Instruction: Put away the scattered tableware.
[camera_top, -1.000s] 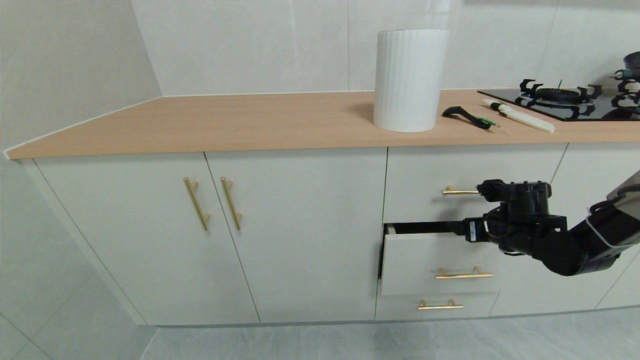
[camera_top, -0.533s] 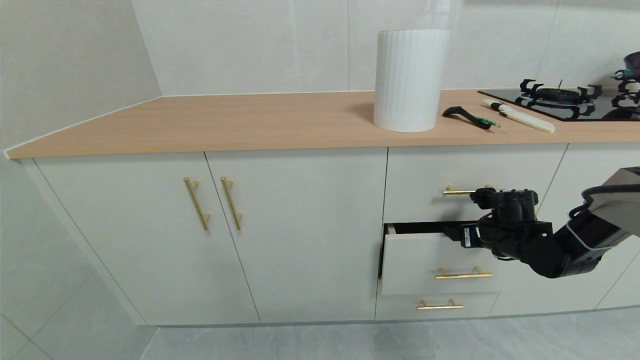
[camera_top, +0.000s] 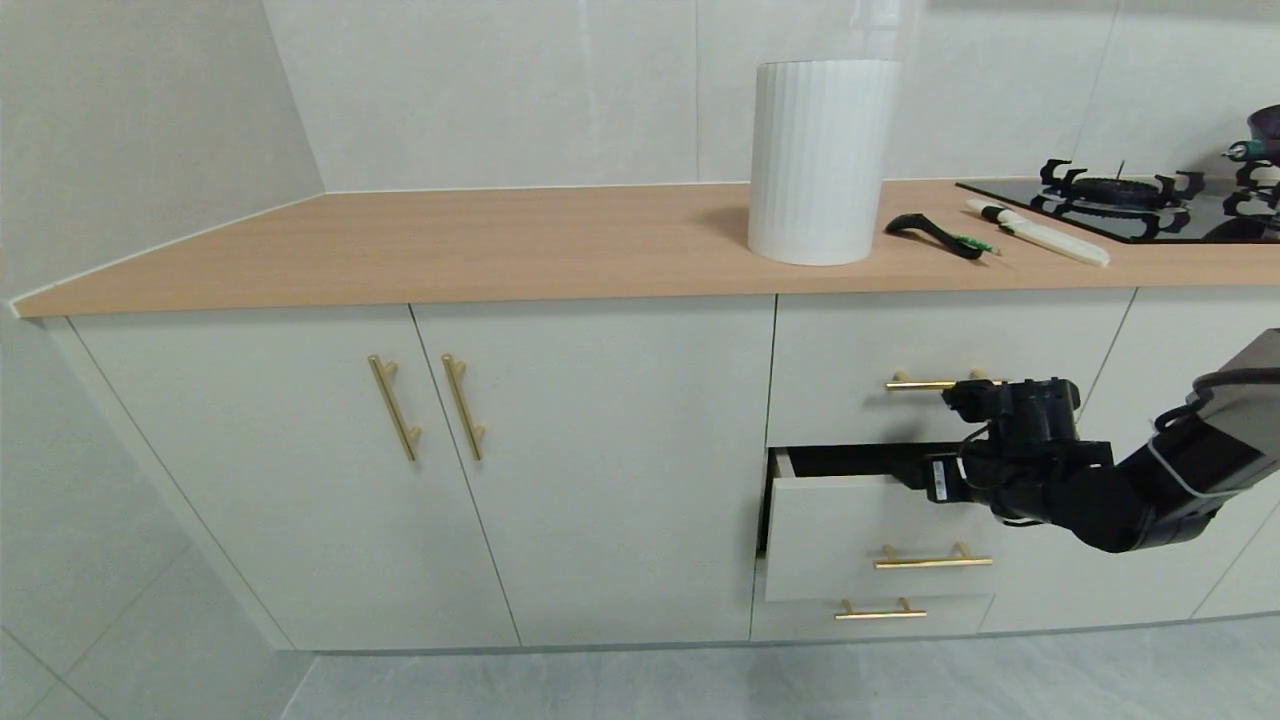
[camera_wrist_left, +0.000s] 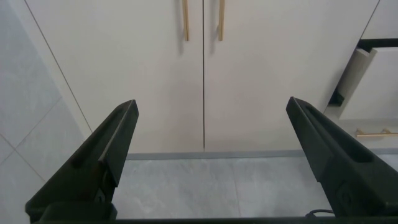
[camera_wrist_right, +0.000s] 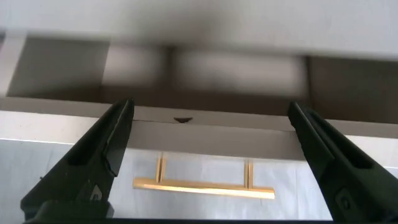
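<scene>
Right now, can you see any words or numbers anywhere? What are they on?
No words or numbers can be read.
Sticker on the right gripper: too small to read.
Jar, open drawer, counter: no print shows.

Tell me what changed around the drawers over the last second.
The middle drawer slid further out, and the right pincer, open at its top edge, came back with it. Nothing was gripped or let go. The white canister, black utensil and white utensil stayed put on the counter.
</scene>
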